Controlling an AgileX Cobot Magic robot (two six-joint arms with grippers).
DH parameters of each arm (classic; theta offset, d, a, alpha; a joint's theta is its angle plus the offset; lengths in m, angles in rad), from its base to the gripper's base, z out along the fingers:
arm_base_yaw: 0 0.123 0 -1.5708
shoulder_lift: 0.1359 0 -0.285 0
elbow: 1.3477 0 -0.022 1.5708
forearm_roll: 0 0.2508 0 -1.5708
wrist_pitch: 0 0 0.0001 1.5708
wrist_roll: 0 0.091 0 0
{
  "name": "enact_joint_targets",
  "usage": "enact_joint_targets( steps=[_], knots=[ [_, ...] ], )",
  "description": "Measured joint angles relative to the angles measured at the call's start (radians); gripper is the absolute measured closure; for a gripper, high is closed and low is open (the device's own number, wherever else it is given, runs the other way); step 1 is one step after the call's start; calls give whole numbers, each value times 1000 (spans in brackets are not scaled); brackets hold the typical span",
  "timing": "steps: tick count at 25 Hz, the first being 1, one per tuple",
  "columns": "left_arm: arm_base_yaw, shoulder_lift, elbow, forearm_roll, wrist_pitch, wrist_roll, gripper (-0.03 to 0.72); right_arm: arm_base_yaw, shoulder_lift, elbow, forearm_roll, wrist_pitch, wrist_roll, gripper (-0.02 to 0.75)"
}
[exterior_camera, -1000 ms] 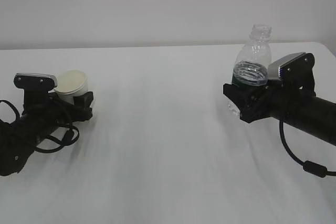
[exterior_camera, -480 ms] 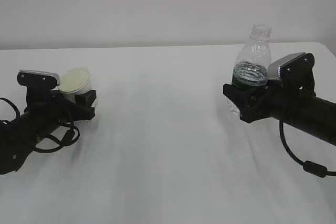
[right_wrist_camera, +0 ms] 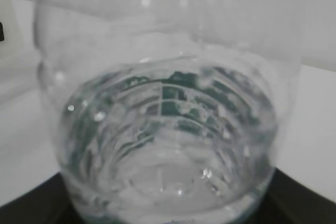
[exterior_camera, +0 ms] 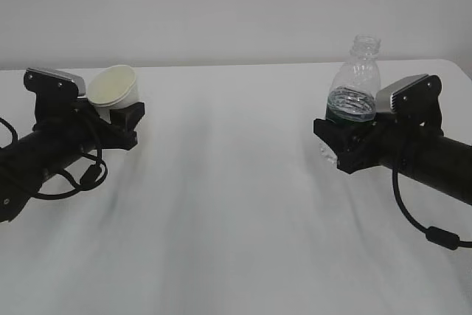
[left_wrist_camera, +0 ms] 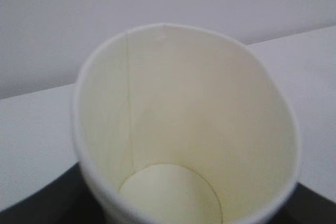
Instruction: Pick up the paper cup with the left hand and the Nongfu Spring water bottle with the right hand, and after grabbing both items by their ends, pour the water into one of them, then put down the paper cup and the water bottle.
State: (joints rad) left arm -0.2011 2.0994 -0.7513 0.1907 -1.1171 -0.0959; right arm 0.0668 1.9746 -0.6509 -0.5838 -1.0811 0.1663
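Gripped in the left hand (exterior_camera: pixel 118 125) at far left of the white bench (exterior_camera: pixel 236 204): the paper cup (exterior_camera: pixel 115 86), clamped low on its wall between black fingers (exterior_camera: pixel 127 117) set partway open to the cup's width, raised clear of the bench top and tipped so the mouth faces up and toward the left. Seen from the left wrist view, straight down into the cup (left_wrist_camera: pixel 184 129): cream-white inside, a vertical seam on the left wall, a round dry base at the bottom, dark finger edges just visible at the lower corners. Gripped in the right hand (exterior_camera: pixel 346 145) at far right: the Nongfu Spring water bottle (exterior_camera: pixel 354 94), upright, uncapped, held around its lower body near the dark green label band, fingers (exterior_camera: pixel 333 132) partway open and closed against the plastic; base hidden behind the hand, so contact with the bench not clear. Sitting in the lower part of the bottle: the water (exterior_camera: pixel 351 102), upper half clear and empty. From the right wrist view, ribbed clear wall (right_wrist_camera: pixel 168 77) filling the frame, water (right_wrist_camera: pixel 168 182) pooled at the bottom with green label showing through. Cup and bottle well apart, bare bench between.
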Motion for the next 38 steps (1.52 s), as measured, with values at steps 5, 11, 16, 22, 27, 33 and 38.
enact_joint_targets(
  steps=[5,11,16,22,27,33,38],
  knots=[
    [0,-38,0,89,32,-31,223,0,0,0,-1,0,0,264],
    [0,-48,0,237,40,-128,223,0,0,0,-26,0,0,264],
    [0,-48,2,379,40,-195,223,0,0,0,-45,0,0,264],
    [0,-48,2,542,38,-246,223,0,0,0,-87,0,0,264],
    [0,-48,2,662,-6,-299,223,0,0,0,-125,0,0,265],
    [0,-48,2,808,-22,-365,223,0,0,0,-194,0,0,265],
    [-7,-48,2,871,-22,-391,223,0,-1,0,-237,0,1,265]
  ],
)
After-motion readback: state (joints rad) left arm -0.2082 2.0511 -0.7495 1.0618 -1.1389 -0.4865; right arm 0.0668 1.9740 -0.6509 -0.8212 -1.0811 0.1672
